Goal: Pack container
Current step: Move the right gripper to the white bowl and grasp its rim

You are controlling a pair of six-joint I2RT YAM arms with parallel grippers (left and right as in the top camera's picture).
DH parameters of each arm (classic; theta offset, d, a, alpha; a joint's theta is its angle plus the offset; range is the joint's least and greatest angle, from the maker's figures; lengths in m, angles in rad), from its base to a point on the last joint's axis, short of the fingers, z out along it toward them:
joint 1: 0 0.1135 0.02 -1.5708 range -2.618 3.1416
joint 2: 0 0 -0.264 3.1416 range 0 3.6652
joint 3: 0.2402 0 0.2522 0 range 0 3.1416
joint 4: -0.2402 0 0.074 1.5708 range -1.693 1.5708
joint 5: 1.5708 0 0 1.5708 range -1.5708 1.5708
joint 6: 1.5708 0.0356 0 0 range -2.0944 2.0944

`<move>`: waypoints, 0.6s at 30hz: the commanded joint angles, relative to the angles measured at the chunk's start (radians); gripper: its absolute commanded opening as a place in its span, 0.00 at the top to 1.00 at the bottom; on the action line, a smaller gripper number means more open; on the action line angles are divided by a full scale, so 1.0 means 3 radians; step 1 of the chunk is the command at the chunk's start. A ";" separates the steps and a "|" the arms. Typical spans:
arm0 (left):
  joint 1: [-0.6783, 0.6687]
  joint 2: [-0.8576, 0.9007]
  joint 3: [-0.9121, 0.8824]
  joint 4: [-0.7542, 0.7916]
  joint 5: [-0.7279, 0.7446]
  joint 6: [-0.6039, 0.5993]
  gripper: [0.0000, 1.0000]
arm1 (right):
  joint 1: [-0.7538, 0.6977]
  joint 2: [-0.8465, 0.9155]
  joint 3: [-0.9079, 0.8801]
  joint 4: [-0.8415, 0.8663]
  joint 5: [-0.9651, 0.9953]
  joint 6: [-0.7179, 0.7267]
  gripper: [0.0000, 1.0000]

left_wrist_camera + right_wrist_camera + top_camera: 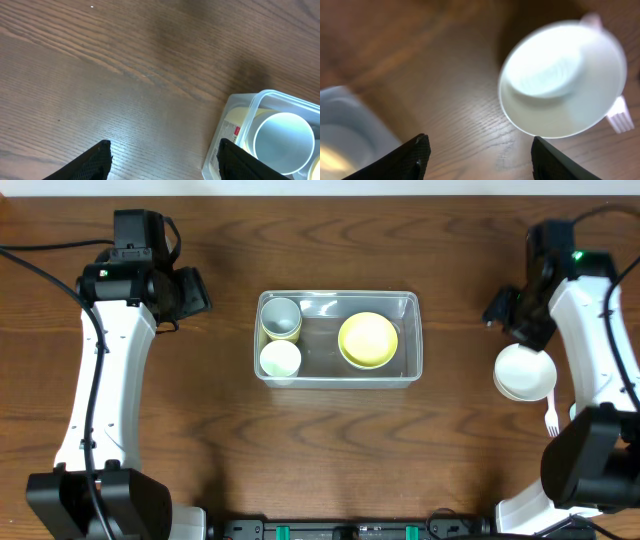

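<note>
The clear rectangular container sits mid-table. It holds a grey cup nested in a yellow one, a white cup and a yellow bowl. The left wrist view shows the container's corner with the grey cup. A white bowl rests on the table at the right and fills the upper right of the right wrist view. My left gripper is open above bare wood, left of the container. My right gripper is open and empty, just short of the white bowl.
A white plastic fork lies beside the white bowl on the right; its tines show in the right wrist view. The table is dark wood. Both arm bases stand at the near corners.
</note>
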 commanded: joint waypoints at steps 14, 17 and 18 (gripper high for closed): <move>0.0005 0.0017 -0.0013 -0.0020 0.0010 -0.0031 0.32 | -0.0109 0.0009 -0.1066 0.0964 -0.0032 0.0037 0.37; 0.0005 0.0017 -0.0013 -0.0025 0.0010 -0.0031 0.32 | -0.0111 0.0009 -0.1169 0.1124 -0.0022 -0.0074 0.41; 0.0005 0.0017 -0.0013 -0.0025 0.0010 -0.0031 0.32 | -0.0111 0.0009 -0.1189 0.1157 -0.0011 -0.0083 0.43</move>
